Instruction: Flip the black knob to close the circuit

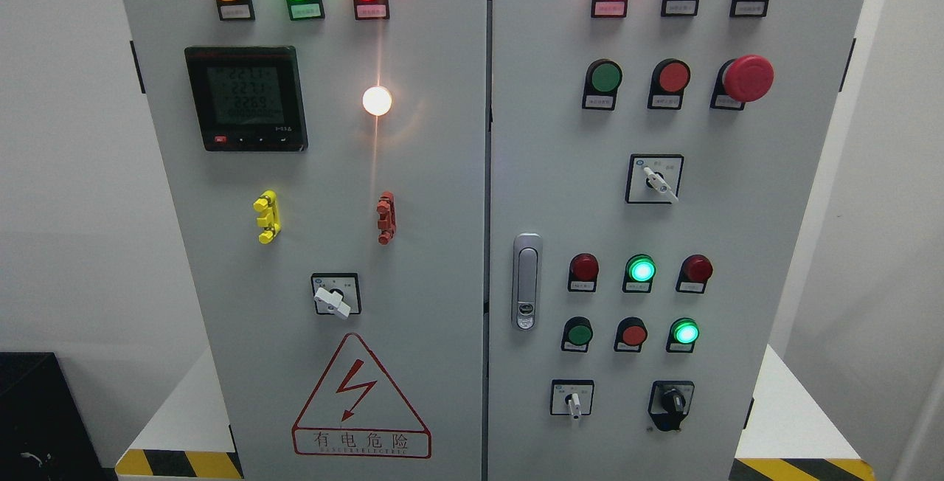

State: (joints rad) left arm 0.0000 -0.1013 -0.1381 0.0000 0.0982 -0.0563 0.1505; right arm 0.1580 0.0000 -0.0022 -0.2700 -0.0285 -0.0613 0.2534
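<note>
A: What stood in front of the robot?

B: A tall grey cabinet (442, 245) with two doors filled the view. The left door carried a meter screen (245, 97), lit lamps and a red shock warning sign (361, 400). The right door had more lamps, a big red stop button (746, 77) and a silver door handle (526, 282).

A: And the black knob?

B: It sat low on the right door, at the far right of the bottom row: black knob (672, 400), just right of a white switch (573, 401).

A: Was a robot hand near it?

B: Neither robot hand was in view, so I could not tell whether they were wide or narrow.

A: What could have gone wrong?

B: I judged a wrong pick likeliest. Several white switches looked alike, and the one beside the knob was close enough for a careless reach to bump. Fingers could also have slipped off so small a knob.
</note>
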